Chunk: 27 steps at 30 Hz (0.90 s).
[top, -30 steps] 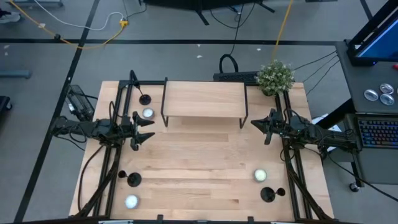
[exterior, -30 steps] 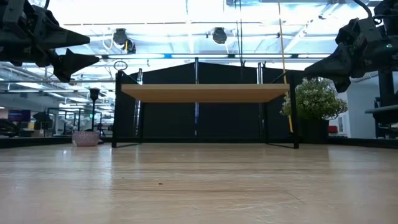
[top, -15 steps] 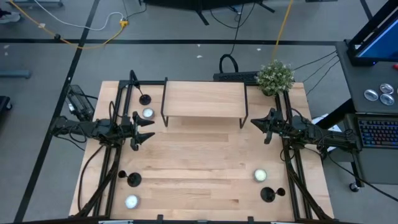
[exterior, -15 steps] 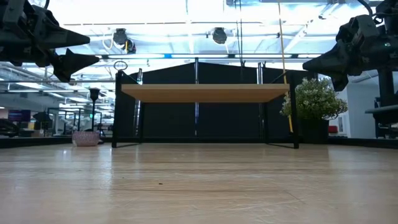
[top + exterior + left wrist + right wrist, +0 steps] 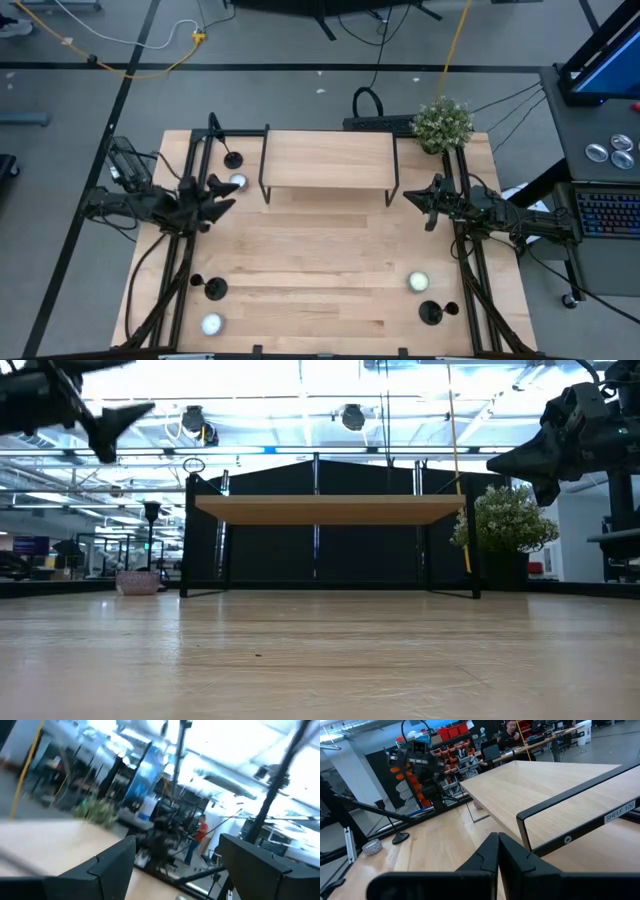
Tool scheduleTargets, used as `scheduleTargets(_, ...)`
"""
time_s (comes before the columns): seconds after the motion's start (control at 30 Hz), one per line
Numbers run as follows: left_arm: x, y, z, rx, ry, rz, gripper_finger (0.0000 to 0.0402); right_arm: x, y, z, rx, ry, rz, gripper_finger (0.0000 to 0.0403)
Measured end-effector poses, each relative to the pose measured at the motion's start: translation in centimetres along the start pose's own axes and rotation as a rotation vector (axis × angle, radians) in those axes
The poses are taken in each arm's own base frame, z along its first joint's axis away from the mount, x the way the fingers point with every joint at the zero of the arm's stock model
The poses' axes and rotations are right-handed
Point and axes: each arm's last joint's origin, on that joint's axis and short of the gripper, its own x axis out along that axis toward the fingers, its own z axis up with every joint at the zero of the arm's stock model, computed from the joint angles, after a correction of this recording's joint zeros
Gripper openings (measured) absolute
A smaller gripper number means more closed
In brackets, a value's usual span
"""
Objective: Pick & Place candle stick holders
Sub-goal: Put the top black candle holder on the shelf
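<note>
Three black candle stick holders stand on their disc bases on the wooden table: one at the far left (image 5: 233, 159), one at the near left (image 5: 215, 290), one at the near right (image 5: 431, 312). The far-left holder also shows in the low view (image 5: 151, 512) and in the right wrist view (image 5: 400, 838). My left gripper (image 5: 228, 194) is open and empty, above the table near the far-left holder. My right gripper (image 5: 408, 198) is shut and empty, above the table by the shelf's right end.
A wooden shelf (image 5: 328, 160) on a black frame stands at the table's far middle. A white tea light lies beside each holder (image 5: 238, 182) (image 5: 211, 324) (image 5: 419, 282). A potted plant (image 5: 443, 122) stands at the far right corner. Black frame rails run along both sides.
My left gripper has turned about its own axis and swung a little up and toward the table's left edge, staying open. The holders have kept still.
</note>
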Motion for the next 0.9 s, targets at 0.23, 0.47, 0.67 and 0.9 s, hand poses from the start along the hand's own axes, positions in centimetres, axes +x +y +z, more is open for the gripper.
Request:
scheduleTargets(0.23, 1.7, -1.1, 3.5, 0.132, 0.119, 0.279, 0.0294, 0.0, 0.0, 0.0, 0.0, -0.001, 0.001, 0.0)
scheduleTargets(0.47, 3.9, -2.2, 7.4, 0.246, 0.287, 0.71, 0.0294, 0.0, 0.0, 0.1, 0.0, -0.002, 0.001, 0.0)
scheduleTargets(0.67, 4.6, -2.6, 11.0, 0.305, 0.285, 0.95, 0.0294, 0.0, 0.0, 0.1, 0.0, -0.003, 0.001, 0.0)
scheduleTargets(0.9, 3.4, -1.4, 11.4, 0.19, 0.347, 1.106, 0.0294, 0.0, 0.0, 0.1, 0.0, -0.003, 0.001, 0.0)
